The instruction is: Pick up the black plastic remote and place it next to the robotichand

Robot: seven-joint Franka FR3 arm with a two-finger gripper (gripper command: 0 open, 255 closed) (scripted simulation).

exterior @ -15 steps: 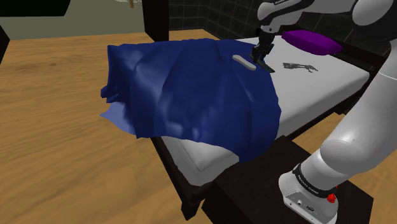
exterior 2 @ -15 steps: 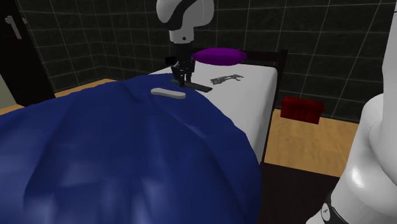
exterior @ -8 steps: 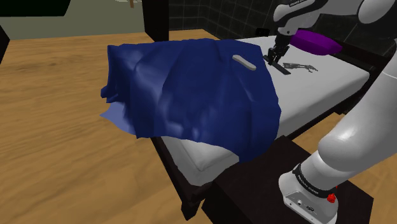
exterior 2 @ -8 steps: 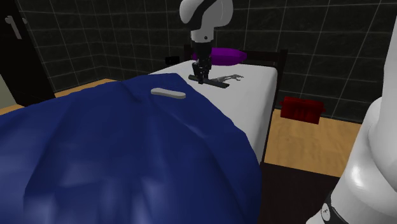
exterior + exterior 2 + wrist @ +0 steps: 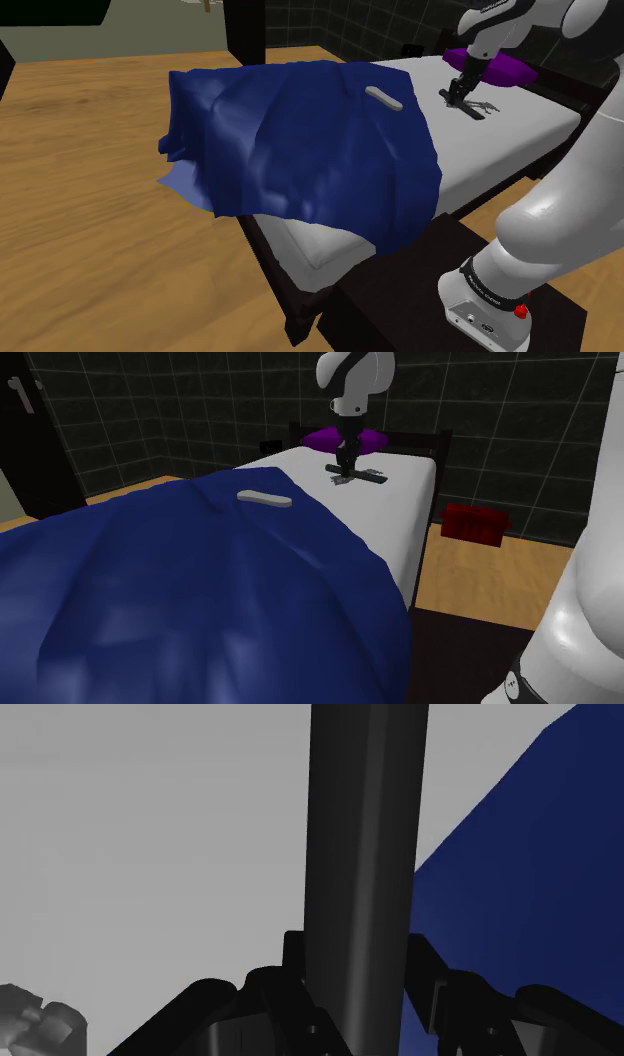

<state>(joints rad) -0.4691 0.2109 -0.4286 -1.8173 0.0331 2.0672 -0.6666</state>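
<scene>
My gripper [image 5: 457, 95] [image 5: 344, 462] is shut on a long black remote [image 5: 472, 108] [image 5: 345, 471] [image 5: 365, 854] and holds it low over the white bed sheet [image 5: 530, 125] [image 5: 150, 824]. The remote hangs right at the small grey robotic hand [image 5: 489, 103] [image 5: 372, 474], which lies flat on the sheet near the pillow. In the wrist view the black fingers [image 5: 440, 994] clasp the remote on both sides, and a bit of the grey robotic hand [image 5: 30, 1016] shows off to one side of it.
A rumpled blue blanket [image 5: 300, 140] [image 5: 180, 602] [image 5: 530, 904] covers much of the bed, with a pale oblong object [image 5: 383, 98] [image 5: 265, 499] lying on it. A purple pillow [image 5: 510, 68] [image 5: 325, 440] sits at the head. A red box [image 5: 475, 522] stands on the wooden floor.
The gripper has carried the black remote away from the blanket's edge, across the white sheet toward the pillow, to right above the robotic hand. The pale object has stayed put.
</scene>
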